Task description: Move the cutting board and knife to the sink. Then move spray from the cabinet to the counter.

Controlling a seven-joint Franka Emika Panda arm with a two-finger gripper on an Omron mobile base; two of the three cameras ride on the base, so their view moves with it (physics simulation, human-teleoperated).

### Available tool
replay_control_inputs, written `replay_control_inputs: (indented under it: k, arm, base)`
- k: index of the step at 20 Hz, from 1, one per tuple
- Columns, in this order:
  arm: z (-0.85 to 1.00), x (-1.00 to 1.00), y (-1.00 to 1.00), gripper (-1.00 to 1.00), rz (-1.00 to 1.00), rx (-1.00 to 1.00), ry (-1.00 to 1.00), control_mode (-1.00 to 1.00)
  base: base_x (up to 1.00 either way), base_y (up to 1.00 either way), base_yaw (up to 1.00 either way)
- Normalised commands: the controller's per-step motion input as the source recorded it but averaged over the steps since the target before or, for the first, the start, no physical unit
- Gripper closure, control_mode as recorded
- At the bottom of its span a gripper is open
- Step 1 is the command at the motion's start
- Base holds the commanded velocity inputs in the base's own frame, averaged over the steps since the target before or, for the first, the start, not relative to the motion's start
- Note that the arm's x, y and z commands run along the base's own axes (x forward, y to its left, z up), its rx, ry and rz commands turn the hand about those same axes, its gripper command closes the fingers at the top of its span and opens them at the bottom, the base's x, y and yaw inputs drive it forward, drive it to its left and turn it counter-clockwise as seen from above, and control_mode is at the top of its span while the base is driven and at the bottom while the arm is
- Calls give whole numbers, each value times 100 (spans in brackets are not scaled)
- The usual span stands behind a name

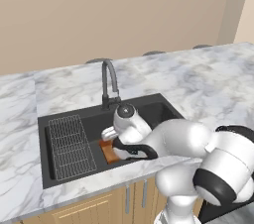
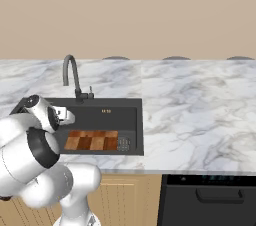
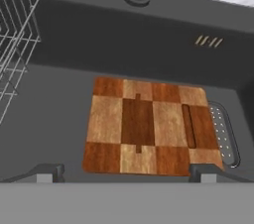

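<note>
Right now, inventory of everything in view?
cutting board: 1, checkered light and dark brown, flat on the sink floor, partly over the drain
sink: 1, dark grey, set in the counter
wire rack: 1, grey, left part of the sink
faucet: 1, dark, arched, behind the sink
drain: 1, grey, beside the board
counter: 1, white marble, over wood fronts
gripper: 1, dark fingertips, open above the board, holding nothing

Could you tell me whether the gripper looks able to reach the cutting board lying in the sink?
Probably yes: the open gripper hangs right above the cutting board in the sink, nothing between.
</note>
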Motion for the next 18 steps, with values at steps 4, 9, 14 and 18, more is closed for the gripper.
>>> replay_control_inputs:
  k: [4, 9, 14, 18]
  arm:
    - [53, -37, -1, -100, 0, 0, -3, -100]
    - [58, -34, 0, -100, 0, 3, 0, -100]
    - [59, -30, 0, -100, 0, 6, 6, -100]
    - [49, -43, -3, -100, 0, 4, 6, -100]
  base:
    - [0, 0, 0]
    - [0, 0, 0]
    - [0, 0, 0]
    - [0, 0, 0]
